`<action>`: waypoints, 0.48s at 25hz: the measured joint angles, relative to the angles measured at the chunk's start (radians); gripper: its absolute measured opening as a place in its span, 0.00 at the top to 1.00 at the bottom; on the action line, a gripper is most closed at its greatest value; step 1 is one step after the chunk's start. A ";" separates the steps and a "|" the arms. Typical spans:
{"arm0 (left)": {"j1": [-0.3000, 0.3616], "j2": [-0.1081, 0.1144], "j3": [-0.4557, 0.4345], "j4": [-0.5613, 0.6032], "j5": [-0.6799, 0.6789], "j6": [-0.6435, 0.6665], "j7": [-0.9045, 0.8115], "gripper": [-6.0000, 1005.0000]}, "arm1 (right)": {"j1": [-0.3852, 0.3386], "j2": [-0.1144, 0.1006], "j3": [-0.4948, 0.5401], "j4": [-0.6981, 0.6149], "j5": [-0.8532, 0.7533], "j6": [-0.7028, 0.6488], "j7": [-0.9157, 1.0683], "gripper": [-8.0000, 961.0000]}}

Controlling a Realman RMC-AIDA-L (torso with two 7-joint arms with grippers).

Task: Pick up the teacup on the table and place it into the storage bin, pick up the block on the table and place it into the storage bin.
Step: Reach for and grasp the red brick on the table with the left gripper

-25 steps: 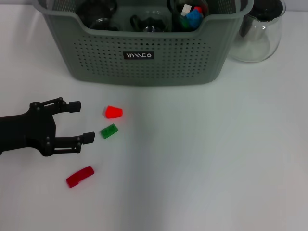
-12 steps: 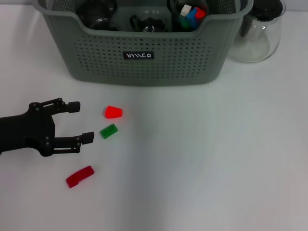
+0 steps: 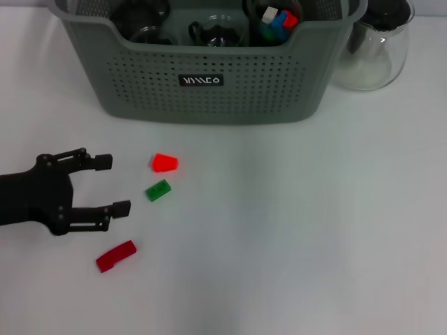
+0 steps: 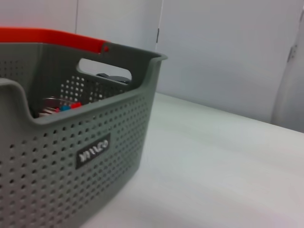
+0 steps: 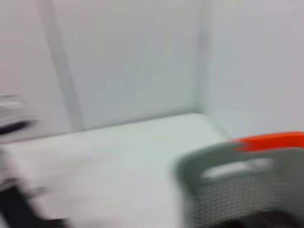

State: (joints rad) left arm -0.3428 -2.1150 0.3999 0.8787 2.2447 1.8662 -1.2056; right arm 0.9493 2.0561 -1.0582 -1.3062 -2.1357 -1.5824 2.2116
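On the white table (image 3: pixel 314 230), as recorded from the head view:

- Storage bin (image 3: pixel 209 84), grey-green and perforated, is being shown at the far edge, black label facing the robot; dark glassware and small coloured pieces are lying inside it.
- Clear glass carafe (image 3: pixel 374 52) is being shown just beside the bin, on the robot's right.
- Left gripper (image 3: pixel 108 185) is being held low over the table on the robot's left, jaws spread wide and released, nothing between them.
- Three blocks are being shown loose on the table: orange-red block (image 3: pixel 165 162) nearest the bin, green block (image 3: pixel 158 190) just below it and closest to the open fingers, dark red block (image 3: pixel 116 255) nearest the robot. None is being touched.
- No teacup is being seen on the table; whether one is among the dark items in the bin cannot be told.
- Right gripper is not being shown.

From the left wrist view: the bin's perforated wall, label and handle cut-out are being shown close by; the arm's own fingers are not being shown.

From the right wrist view: a blurred bin corner with an orange-red edge is being shown.

Handling note, as judgement: a block pick appears to be in hand. The open jaws would best be centred over the green block, aligned across its short sides and lowered fully before being closed, so the neighbouring orange-red block is not being nudged.
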 joint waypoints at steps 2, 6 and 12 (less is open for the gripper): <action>0.002 0.000 0.002 0.025 0.010 0.025 -0.013 0.12 | -0.048 0.002 0.014 -0.002 0.074 -0.087 -0.046 0.01; 0.009 -0.030 0.016 0.214 0.068 0.115 -0.120 0.12 | -0.156 0.028 0.006 0.002 0.118 -0.225 -0.157 0.01; 0.013 -0.054 0.208 0.471 0.152 0.153 -0.358 0.12 | -0.272 0.042 -0.038 0.113 0.114 -0.235 -0.318 0.01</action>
State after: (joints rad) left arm -0.3297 -2.1689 0.6078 1.3502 2.3962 2.0194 -1.5632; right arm 0.6776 2.0977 -1.0965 -1.1927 -2.0217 -1.8175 1.8934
